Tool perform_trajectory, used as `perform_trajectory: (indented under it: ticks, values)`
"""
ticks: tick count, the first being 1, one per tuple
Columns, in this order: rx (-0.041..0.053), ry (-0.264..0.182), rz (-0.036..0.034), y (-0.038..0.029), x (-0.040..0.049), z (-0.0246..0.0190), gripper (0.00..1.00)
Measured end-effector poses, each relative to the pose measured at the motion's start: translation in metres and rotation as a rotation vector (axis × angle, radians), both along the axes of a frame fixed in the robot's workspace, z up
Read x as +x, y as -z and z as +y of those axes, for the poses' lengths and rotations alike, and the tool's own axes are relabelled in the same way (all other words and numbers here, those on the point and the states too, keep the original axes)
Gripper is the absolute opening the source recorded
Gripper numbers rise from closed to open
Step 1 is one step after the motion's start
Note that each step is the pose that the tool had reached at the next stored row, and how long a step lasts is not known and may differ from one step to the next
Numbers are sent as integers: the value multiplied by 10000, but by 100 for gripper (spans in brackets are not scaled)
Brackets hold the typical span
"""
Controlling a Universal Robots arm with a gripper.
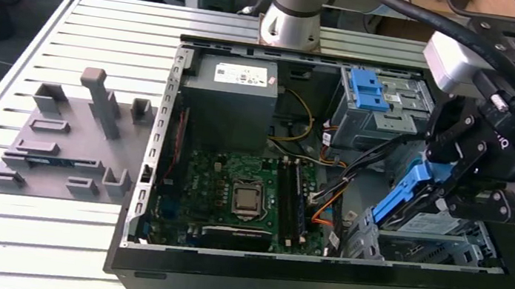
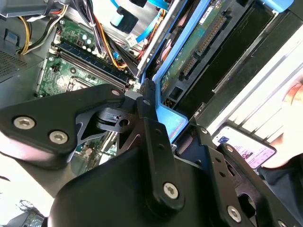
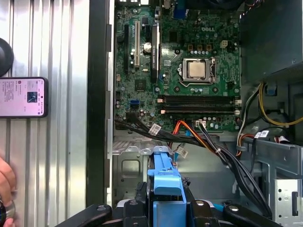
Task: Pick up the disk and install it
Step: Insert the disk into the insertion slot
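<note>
My tool (image 1: pixel 462 194) is clamped on the disk (image 1: pixel 399 204). In the first wrist view the black fingers (image 3: pixel 137 196) press in from either side of its blue rail (image 3: pixel 165 182), with no gap that I can see.

The disk hangs clear of the metal, tilted steeply, at the exterior view's right end of the open computer case (image 1: pixel 149 175). It is just above the lower drive cage (image 1: pixel 433 250). I read that tilt as deliberate, because the low edge points into the cage mouth while the high end stays clear of the case wall. The grip sits at one end of the rails, which leaves the long body free. In the second wrist view the connector edge (image 2: pixel 201 47) faces away from the cable bundle (image 2: pixel 106 52), towards the black case wall.

The cables (image 1: pixel 331 191) run close beside the disk, between it and the motherboard (image 1: pixel 241 195), so I judge the margin on that side to be thin. The blue-latched drive bay (image 1: pixel 379 97) and the grey power supply (image 1: pixel 235 85) stand well apart from the tool, further back in the case.

Outside the case, a grey fixture (image 1: pixel 68 149) rests on the slatted surface (image 1: pixel 73 255). A phone (image 3: pixel 23 97) lies near the case wall, with a person's hand (image 3: pixel 4 184) beside it, both clear of my working area. I judge the pick as done and the seating as not yet done.
</note>
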State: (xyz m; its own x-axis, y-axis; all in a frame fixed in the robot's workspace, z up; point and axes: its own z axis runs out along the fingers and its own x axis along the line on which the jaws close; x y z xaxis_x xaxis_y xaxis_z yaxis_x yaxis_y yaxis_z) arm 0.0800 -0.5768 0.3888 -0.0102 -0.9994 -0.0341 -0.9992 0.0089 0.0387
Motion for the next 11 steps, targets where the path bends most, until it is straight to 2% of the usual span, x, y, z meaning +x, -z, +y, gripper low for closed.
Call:
perform_trajectory:
  ticks: [11]
  values:
    - [-1, 0, 0, 73, 0, 0, 37]
